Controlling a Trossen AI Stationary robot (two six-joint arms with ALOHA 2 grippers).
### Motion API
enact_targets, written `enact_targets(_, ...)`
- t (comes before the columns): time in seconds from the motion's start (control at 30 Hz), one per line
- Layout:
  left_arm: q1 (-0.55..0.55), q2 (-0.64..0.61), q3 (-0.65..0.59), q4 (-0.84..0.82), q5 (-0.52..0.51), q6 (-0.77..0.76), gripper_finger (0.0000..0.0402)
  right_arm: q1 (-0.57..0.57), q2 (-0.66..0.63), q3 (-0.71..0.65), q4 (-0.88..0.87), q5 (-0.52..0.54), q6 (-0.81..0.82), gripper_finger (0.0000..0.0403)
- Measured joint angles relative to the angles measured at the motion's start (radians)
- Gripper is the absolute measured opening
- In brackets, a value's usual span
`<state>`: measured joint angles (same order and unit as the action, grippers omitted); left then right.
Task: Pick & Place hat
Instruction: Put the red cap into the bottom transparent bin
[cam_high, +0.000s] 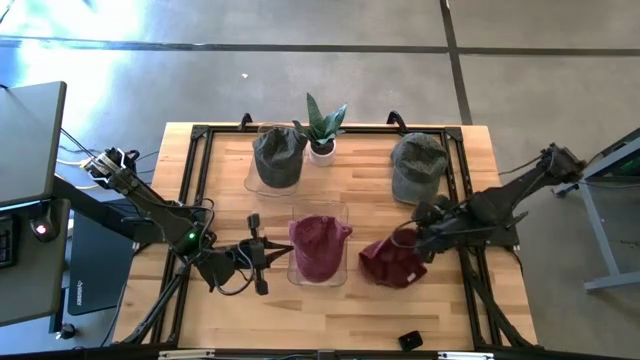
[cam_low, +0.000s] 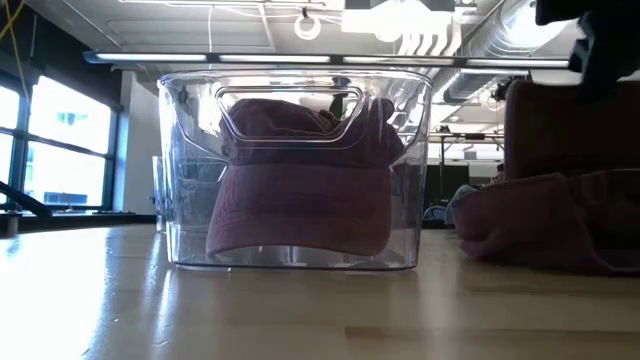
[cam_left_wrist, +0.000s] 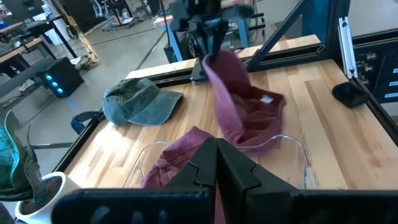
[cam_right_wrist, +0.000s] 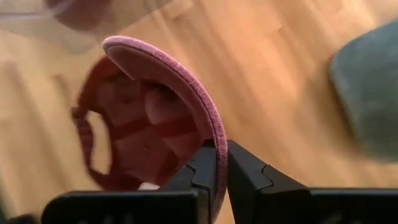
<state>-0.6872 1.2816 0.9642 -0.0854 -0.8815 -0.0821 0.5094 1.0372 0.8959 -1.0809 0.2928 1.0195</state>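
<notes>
Right jaws clamped on brim of red hat, brim edge running straight out from between jaws, crown hanging below and to one side

Hat low over desk, just beside clear bin; bin already holding second red hat, lying toward left arm from right jaws

Left jaws together, empty, parked at bin's far side

Right arm nearer; likely lift and carry across toward bin

Two green hats near back, well apart from jaws

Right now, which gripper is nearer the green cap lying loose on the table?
Right. The right gripper, shut on the red cap, is just below the green cap; the left gripper is across the clear bin.
</notes>
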Motion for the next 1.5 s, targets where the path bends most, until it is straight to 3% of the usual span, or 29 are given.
enact_targets(0.17, 0.0, 0.0, 0.0, 0.0, 0.0, 0.0, 0.0, -0.108, 0.074, 0.0, 0.0, -0.029, -0.171, 0.0038)
enact_targets(0.33, 0.0, 0.0, 0.0, 0.0, 0.001, 0.0, 0.0, -0.198, 0.109, 0.009, -0.009, -0.058, -0.241, 0.0104)
enact_targets(0.5, 0.0, 0.0, 0.0, 0.0, 0.001, 0.0, 0.0, -0.26, 0.109, 0.076, -0.063, 0.081, -0.201, 0.0172)
enact_targets(0.67, 0.0, 0.0, 0.0, 0.001, 0.002, 0.0, 0.0, -0.273, 0.109, 0.158, -0.076, 0.152, -0.164, 0.0193)
enact_targets(0.8, 0.0, 0.0, 0.0, 0.0, 0.002, -0.001, 0.0, -0.202, 0.11, 0.174, 0.06, 0.032, -0.254, 0.0189)
enact_targets(0.93, 0.0, 0.0, 0.0, -0.011, 0.01, -0.001, 0.0, -0.051, 0.168, 0.143, 0.228, -0.1, -0.336, 0.0175)
enact_targets(1.07, 0.0, 0.0, 0.0, -0.027, 0.014, -0.001, 0.0, 0.097, 0.292, 0.139, 0.277, -0.112, -0.349, 0.0158)
enact_targets(1.2, 0.0, 0.001, 0.0, -0.027, 0.025, -0.001, 0.0, 0.167, 0.409, 0.136, 0.273, -0.07, -0.34, 0.015)
enact_targets(1.3, 0.0, 0.001, 0.0, -0.026, 0.026, -0.001, 0.0, 0.171, 0.461, 0.136, 0.257, -0.005, -0.315, 0.0157)
enact_targets(1.5, 0.0, 0.001, 0.0, -0.026, 0.026, 0.001, 0.0, 0.122, 0.514, 0.136, 0.271, -0.008, -0.347, 0.0194)
